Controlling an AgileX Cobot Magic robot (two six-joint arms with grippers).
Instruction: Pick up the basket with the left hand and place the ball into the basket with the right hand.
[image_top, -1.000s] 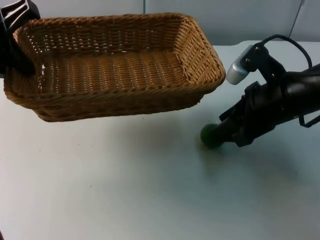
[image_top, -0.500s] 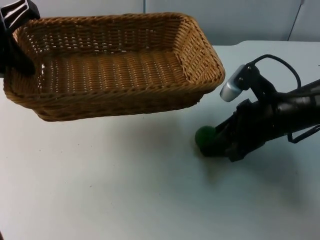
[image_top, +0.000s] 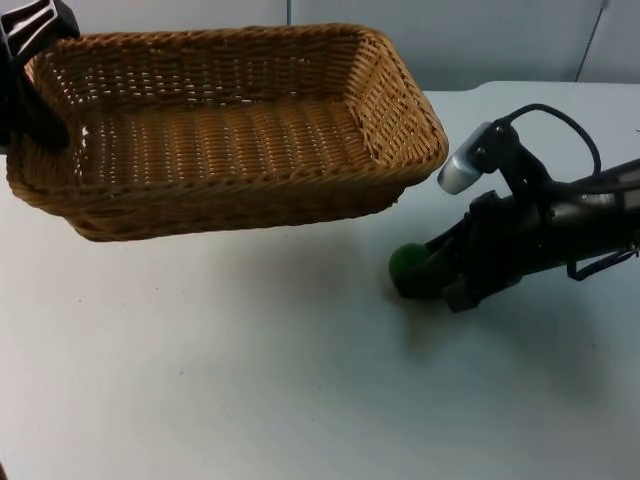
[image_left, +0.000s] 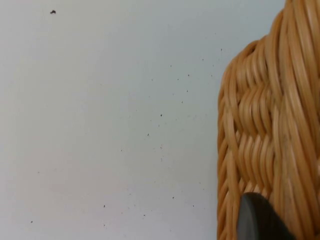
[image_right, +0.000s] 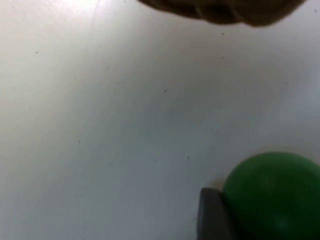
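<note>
The tan wicker basket (image_top: 240, 205) hangs above the table at the back left, casting a shadow below it. My left gripper (image_top: 30, 80) is shut on its left end wall. The woven wall (image_left: 270, 125) stands close in the left wrist view, with a black fingertip (image_left: 257, 220) against it. The green ball (image_top: 406, 263) is in front of the basket's near right corner, low over the table. My right gripper (image_top: 422, 272) is shut on it. The ball (image_right: 275, 195) sits against a fingertip (image_right: 212, 215) in the right wrist view, with the basket's underside (image_right: 225, 10) ahead.
The white table (image_top: 250, 380) stretches bare in front of the basket and the ball. The grey partition wall (image_top: 480, 40) runs behind the table's far edge.
My right gripper and the ball have shifted a little to the left, toward the basket, and the ball sits slightly higher in the picture. The basket and left gripper have stayed put.
</note>
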